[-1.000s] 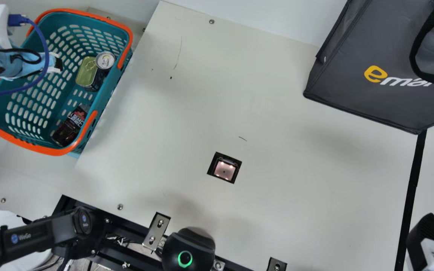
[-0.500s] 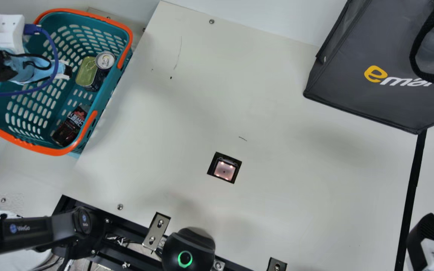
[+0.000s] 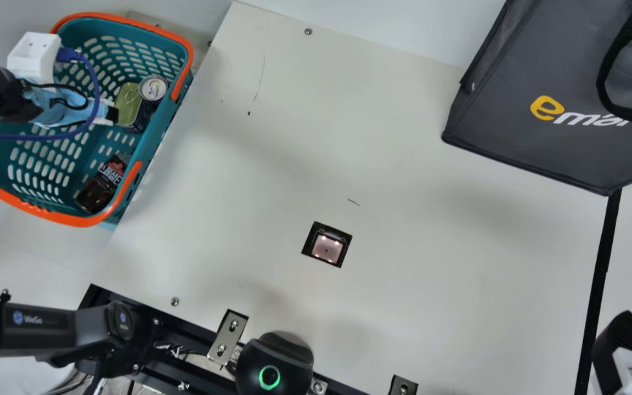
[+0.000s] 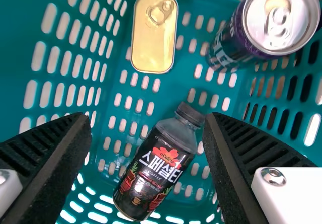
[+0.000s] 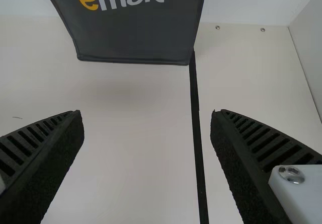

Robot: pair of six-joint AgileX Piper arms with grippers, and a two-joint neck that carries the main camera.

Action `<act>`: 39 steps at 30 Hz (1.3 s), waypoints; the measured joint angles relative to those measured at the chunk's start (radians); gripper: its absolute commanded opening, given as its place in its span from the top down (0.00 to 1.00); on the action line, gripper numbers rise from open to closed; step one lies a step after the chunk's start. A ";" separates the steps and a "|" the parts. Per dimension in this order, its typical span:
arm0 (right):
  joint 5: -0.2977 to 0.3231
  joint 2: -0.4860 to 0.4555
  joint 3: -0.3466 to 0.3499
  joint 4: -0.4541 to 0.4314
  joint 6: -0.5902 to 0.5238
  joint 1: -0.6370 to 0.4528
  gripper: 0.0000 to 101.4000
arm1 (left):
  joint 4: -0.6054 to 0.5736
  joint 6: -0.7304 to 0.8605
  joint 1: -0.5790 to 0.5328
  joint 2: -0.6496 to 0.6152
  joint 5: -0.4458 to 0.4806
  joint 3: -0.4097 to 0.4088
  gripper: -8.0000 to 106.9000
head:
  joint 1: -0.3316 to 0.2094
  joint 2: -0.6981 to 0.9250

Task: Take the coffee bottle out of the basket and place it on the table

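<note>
Over the teal basket (image 3: 153, 144) at the main view's left hangs my left gripper (image 3: 111, 114), beside the gold tin. The dark coffee bottle (image 3: 96, 189) lies in the basket's near part. In the left wrist view my left gripper (image 4: 148, 121) is open, and the coffee bottle (image 4: 156, 166) lies tilted on the basket floor, seen between its fingers and untouched. My right gripper (image 3: 620, 343) is at the main view's lower right edge; in the right wrist view that gripper (image 5: 146, 114) stands open above the table with nothing between its fingers.
A gold tin (image 4: 154, 32) and an upright dark can (image 4: 279, 17) share the basket. A grey bag (image 3: 535, 104) stands at the table's back right. A scanner (image 3: 327, 245) is set into the table (image 3: 431, 274), and the basket has orange handles.
My left arm has moved rightward and slightly down in the main view, bringing its gripper farther in over the basket. The right arm and the things in the basket have kept still.
</note>
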 measured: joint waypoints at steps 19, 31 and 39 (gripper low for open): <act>-0.001 0.000 0.000 0.000 0.000 0.000 0.10 | -0.038 0.213 0.018 0.100 -0.051 0.024 0.15 | 0.000 0.000; -0.001 0.000 0.000 0.000 0.000 0.000 0.10 | -0.057 0.301 0.003 0.143 -0.113 0.064 0.15 | 0.000 0.000; -0.001 0.000 0.000 0.000 0.000 0.000 0.10 | -0.074 0.353 -0.011 0.170 -0.156 0.090 0.15 | 0.000 0.000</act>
